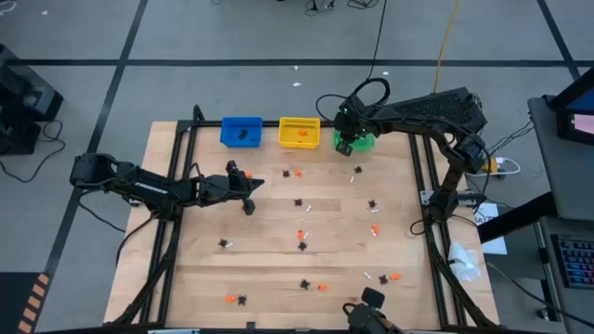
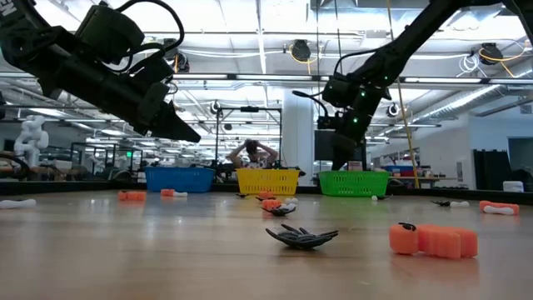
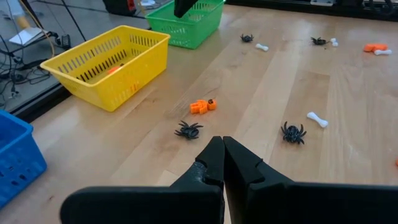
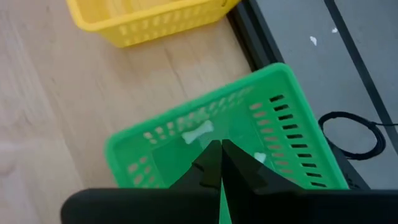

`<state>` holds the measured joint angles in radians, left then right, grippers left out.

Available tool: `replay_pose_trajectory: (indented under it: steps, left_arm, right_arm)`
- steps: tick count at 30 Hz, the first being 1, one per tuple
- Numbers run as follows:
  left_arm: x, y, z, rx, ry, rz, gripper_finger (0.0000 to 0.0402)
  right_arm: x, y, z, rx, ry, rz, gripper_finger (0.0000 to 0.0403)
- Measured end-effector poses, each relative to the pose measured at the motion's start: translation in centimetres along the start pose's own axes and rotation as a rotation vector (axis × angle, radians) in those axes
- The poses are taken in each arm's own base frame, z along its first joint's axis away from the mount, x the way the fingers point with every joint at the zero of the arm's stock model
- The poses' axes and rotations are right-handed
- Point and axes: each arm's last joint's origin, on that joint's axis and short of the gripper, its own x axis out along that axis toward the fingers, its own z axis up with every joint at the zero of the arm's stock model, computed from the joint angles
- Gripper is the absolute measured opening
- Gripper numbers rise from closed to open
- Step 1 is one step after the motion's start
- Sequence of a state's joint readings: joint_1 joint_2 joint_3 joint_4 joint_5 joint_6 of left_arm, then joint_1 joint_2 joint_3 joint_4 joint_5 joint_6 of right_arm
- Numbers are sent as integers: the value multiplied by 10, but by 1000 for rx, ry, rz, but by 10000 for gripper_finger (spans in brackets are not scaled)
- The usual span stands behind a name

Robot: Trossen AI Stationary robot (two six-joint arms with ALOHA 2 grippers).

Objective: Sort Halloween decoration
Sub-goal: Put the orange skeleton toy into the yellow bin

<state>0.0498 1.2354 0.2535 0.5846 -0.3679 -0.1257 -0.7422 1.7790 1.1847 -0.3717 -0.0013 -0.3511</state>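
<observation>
Three bins line the far edge of the wooden worktop [image 1: 269,269]: a blue bin [image 1: 241,131] on the left, a yellow bin [image 1: 299,132] beside it, a green bin [image 1: 362,141] rightmost. A person [image 2: 252,156] sits beyond them.

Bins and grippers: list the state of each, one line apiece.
Blue bin: upright, holds black trinkets.
Yellow bin: upright, holds orange trinkets.
Green bin: upright, holds two white bones.
Left gripper: shut, empty, above the table.
Right gripper: shut, over the green bin.
</observation>
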Motion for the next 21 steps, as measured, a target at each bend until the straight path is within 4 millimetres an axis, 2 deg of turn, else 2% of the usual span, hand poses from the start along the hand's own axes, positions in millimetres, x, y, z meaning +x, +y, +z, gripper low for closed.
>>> replay_pose_trajectory:
  steps: [7,15,21]
  left_arm:
    - [0,0,0,0,0,0,0]
    - [0,0,0,-1,0,0,0]
    - [0,0,0,-1,0,0,0]
  right_arm:
    - [0,-9,-6,38,30,-12,0]
    - [-3,-39,-30,154,169,-99,0]
    - [-4,-50,-39,191,206,-106,0]
